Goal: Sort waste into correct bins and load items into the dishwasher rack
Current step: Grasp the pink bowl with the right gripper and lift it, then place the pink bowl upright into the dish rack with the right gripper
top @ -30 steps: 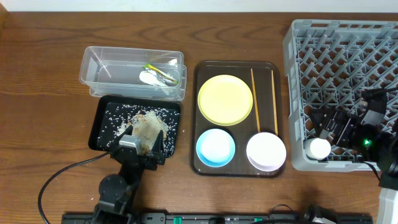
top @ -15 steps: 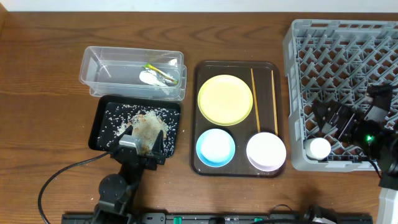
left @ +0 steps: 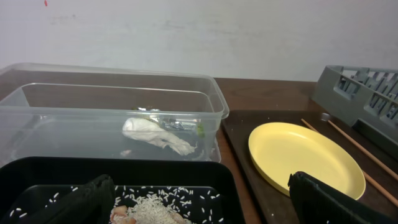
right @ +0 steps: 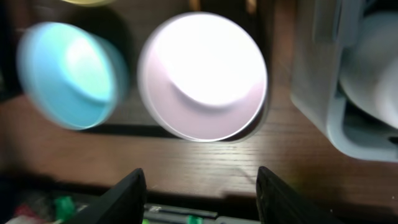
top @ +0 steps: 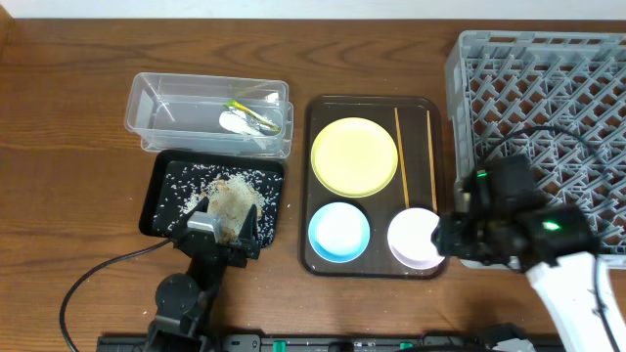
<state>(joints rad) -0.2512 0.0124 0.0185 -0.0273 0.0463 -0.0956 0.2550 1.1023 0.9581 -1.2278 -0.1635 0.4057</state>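
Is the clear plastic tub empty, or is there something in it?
Not empty. The clear tub holds a white crumpled scrap and a green-and-silver wrapper, both lying on its floor.

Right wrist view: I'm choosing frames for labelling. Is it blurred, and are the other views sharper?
Right wrist: blurred, light-blue bowl smeared, pinkish-white bowl glaring white at its centre. Left wrist: sharp, yellow plate crisp. Overhead: sharp, evenly lit.

Blurry light-blue bowl (right: 68,74), edge-cropped white cup (right: 375,65)
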